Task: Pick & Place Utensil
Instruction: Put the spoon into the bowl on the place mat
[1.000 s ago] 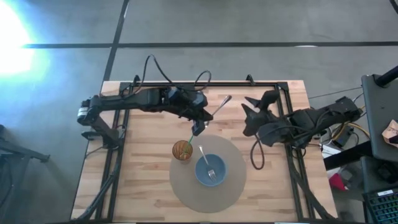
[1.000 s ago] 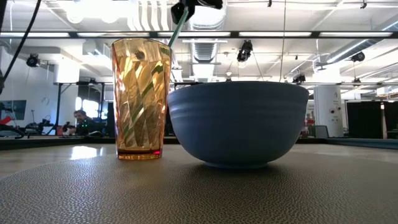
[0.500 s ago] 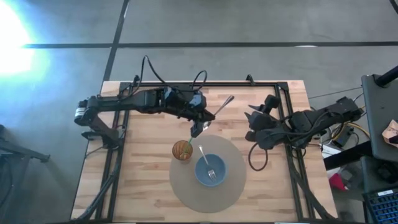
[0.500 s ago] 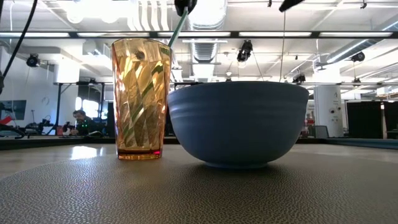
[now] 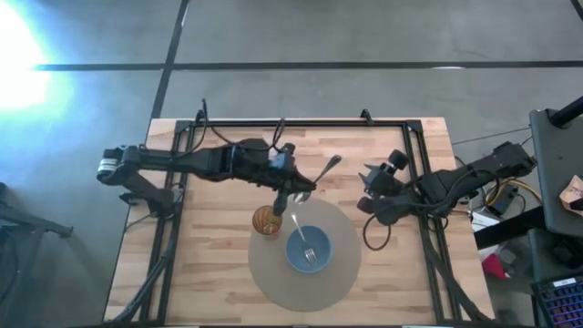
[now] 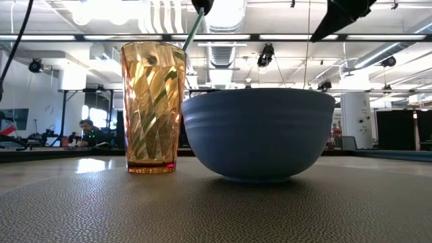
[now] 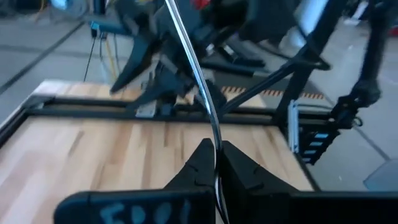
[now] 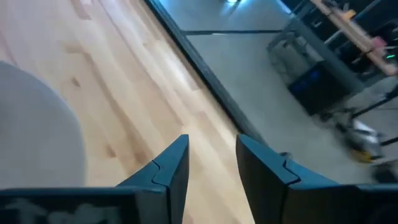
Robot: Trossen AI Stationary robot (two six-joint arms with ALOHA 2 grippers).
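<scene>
- Presently, the left gripper (image 5: pixel 293 194) is hovering just beyond the far rim of the amber glass (image 5: pixel 266 220), its fingers (image 7: pixel 200 163) pinched narrowly on a silver utensil (image 5: pixel 321 170).
- Utensil: long axis is slanting up and away from the claw toward the far right; its rounded end suggests a spoon, though I cannot tell for certain. The stem is showing thin, bright and gently curved in the left wrist view.
- Glass, holding a green straw (image 6: pixel 192 30), is lying just near and left of the claw; the blue bowl (image 5: pixel 310 250), with a fork (image 5: pixel 304 239) inside, is lying near and right.
- Both vessels are standing on the round grey mat (image 5: pixel 346 228).
- Left arm is much the nearer; the right gripper (image 5: pixel 373 189) is coming down well apart at the right, fingers parted and holding nothing.
</scene>
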